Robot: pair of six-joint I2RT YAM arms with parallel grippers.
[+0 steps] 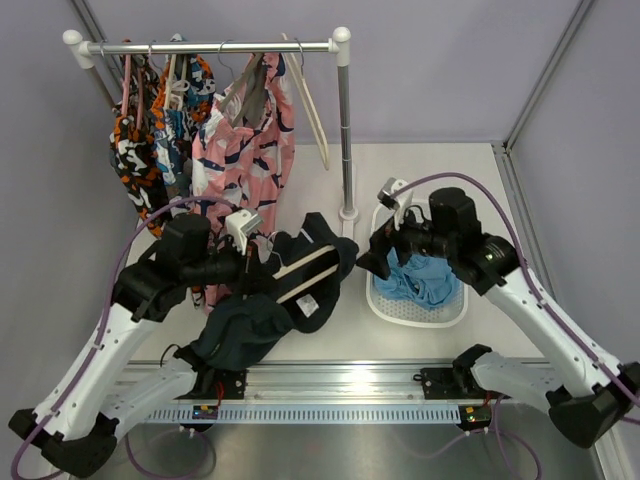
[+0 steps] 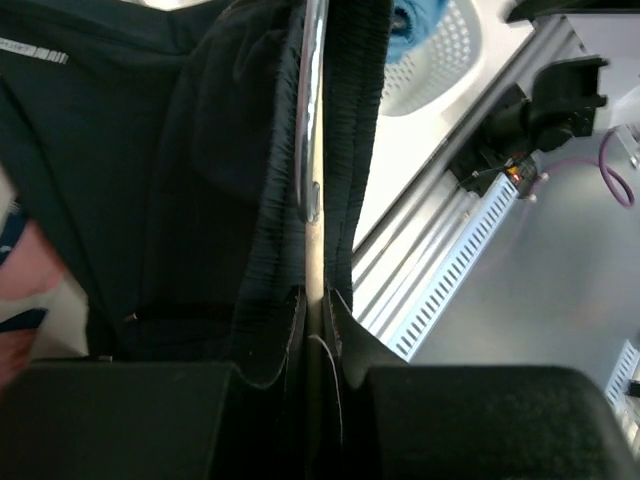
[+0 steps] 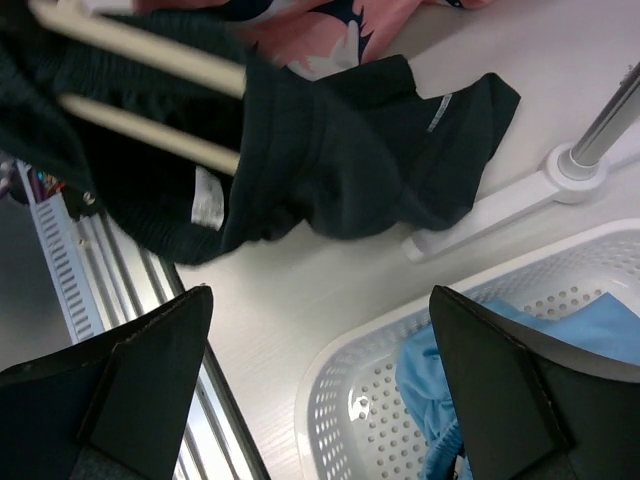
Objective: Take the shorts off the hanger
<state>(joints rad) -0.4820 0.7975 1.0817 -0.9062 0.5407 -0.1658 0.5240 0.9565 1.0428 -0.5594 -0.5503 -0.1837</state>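
The dark navy shorts hang on a wooden hanger held well above the table's front. My left gripper is shut on the hanger; in the left wrist view its jaws pinch the hanger's stem between folds of the shorts' waistband. My right gripper is open and empty just right of the shorts. In the right wrist view it hovers over the table beside the navy shorts and hanger bars. The light blue shorts lie in the white basket.
A clothes rack at the back holds a pink patterned garment and orange-black-white ones. Its post and base stand beside the basket. A metal rail runs along the near edge.
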